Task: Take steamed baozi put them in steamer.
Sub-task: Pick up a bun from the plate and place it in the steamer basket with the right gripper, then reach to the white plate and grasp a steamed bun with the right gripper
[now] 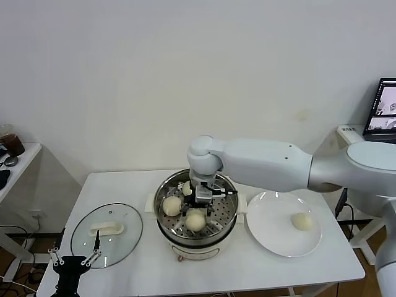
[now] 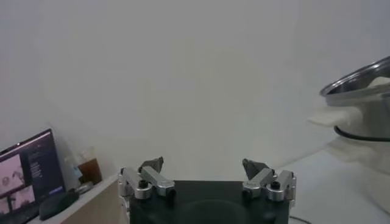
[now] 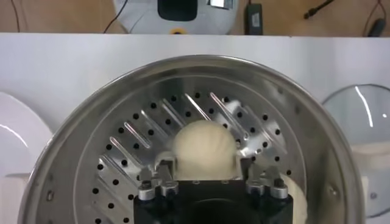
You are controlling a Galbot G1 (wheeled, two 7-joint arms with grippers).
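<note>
Right gripper (image 1: pixel 206 193) sits low inside the steamer (image 1: pixel 226 224), directly over the perforated tray (image 3: pixel 128 152), and I read its fingers as spread apart on either side of one baozi (image 3: pixel 204 148) that rests on the tray. From the right wrist view I see that bun between the two finger bases, seated on the metal, though I cannot tell whether the fingertips touch its sides

I count three buns in the steamer from the head view: one at the left of the tray (image 1: pixel 172 205), one at the front of the tray (image 1: pixel 196 219), and one at the back (image 1: pixel 187 187), partly hidden by the right gripper. A fourth baozi (image 1: pixel 302 221) lies on the white plate (image 1: pixel 272 238), which stands just to the right of the steamer on the white table (image 1: pixel 309 266)

To the left of the steamer I note the glass lid (image 1: pixel 120 244) lying flat on the table, white handle up, apart from the pot

Left gripper (image 1: pixel 75 263) is parked well to the left of the steamer, at the near table edge just in front of the lid. I see its fingers wide apart in the left wrist view, gripping nothing, with the steamer's rim (image 2: pixel 356 85) off to one side
</note>
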